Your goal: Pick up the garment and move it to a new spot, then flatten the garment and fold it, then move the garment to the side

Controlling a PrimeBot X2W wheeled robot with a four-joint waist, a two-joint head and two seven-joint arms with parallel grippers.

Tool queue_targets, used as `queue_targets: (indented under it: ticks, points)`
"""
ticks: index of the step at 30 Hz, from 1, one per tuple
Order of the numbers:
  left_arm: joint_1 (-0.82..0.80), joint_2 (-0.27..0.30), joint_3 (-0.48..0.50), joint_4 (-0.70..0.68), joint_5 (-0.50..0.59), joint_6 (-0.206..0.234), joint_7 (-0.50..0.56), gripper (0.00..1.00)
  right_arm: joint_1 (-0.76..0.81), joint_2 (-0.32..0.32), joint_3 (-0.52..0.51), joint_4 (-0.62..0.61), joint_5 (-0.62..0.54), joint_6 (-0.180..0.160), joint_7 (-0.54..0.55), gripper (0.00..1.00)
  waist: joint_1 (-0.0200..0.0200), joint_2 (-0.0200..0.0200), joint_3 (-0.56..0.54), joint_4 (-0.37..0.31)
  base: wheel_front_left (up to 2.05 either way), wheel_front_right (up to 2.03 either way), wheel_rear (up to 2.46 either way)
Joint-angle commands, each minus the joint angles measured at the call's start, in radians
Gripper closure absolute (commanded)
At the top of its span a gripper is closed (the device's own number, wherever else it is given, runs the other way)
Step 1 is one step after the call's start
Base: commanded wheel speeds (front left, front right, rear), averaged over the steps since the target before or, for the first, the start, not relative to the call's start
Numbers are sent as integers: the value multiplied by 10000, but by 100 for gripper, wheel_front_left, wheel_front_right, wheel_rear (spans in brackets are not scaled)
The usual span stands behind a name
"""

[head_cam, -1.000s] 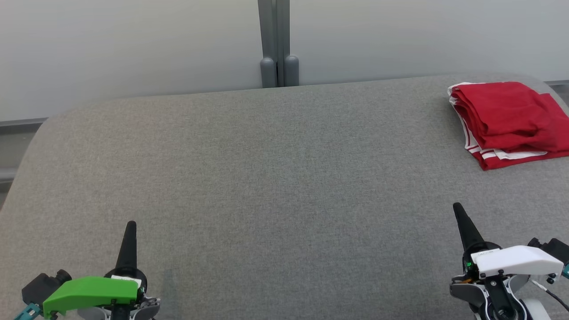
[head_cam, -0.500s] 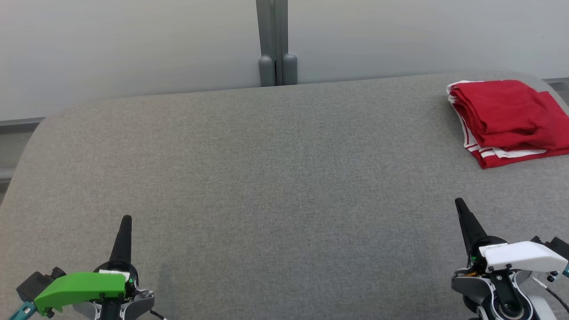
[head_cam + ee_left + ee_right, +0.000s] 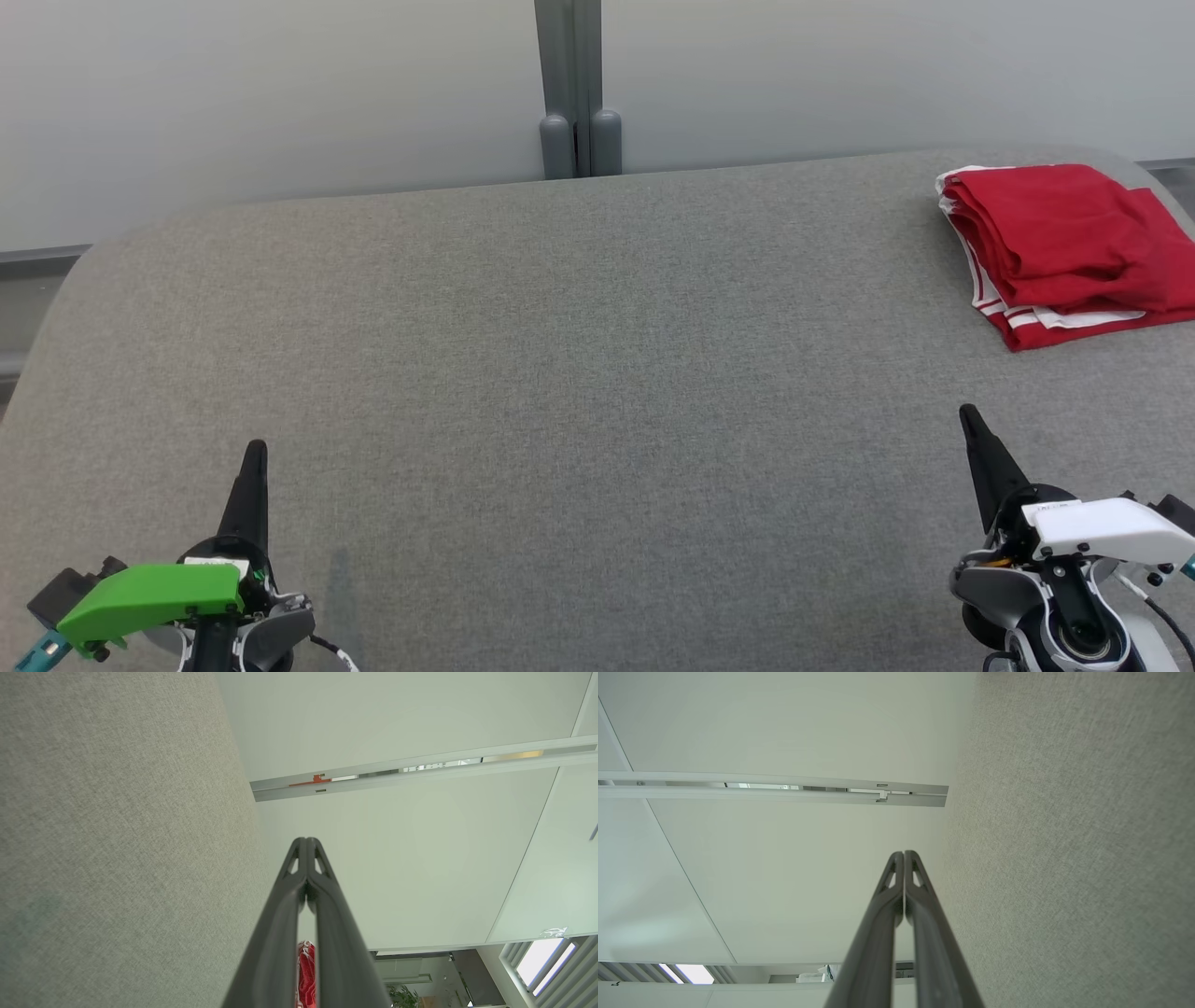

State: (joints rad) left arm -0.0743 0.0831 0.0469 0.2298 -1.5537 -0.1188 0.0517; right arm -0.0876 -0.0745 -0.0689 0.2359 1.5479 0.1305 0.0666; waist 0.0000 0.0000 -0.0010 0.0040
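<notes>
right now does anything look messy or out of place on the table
Nothing serious. The red garment lies folded at the far right corner of the grey table, its layers slightly uneven, with the white-striped hem poking out on the near side. The left gripper and right gripper have fingers shut, holding nothing.

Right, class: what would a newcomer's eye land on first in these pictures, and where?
The folded red garment with white trim, lying at the far right of the grey fabric surface. Then the two shut grippers at the near edge: the left gripper with its bright green cover, the right gripper with a white cover.
</notes>
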Motion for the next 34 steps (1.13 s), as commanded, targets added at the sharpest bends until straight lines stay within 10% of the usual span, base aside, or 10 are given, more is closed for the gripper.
queue_targets:
  ticks: [1,34]
  points:
    - [-237,33,72,14,-198,-75,64,100,-128,12,-52,22,216,4,67,100,0,0,4,-4,0,0,0]
    - [-398,-79,359,155,-852,-152,373,100,-230,113,-284,91,786,4,358,100,0,0,42,-40,0,0,0]
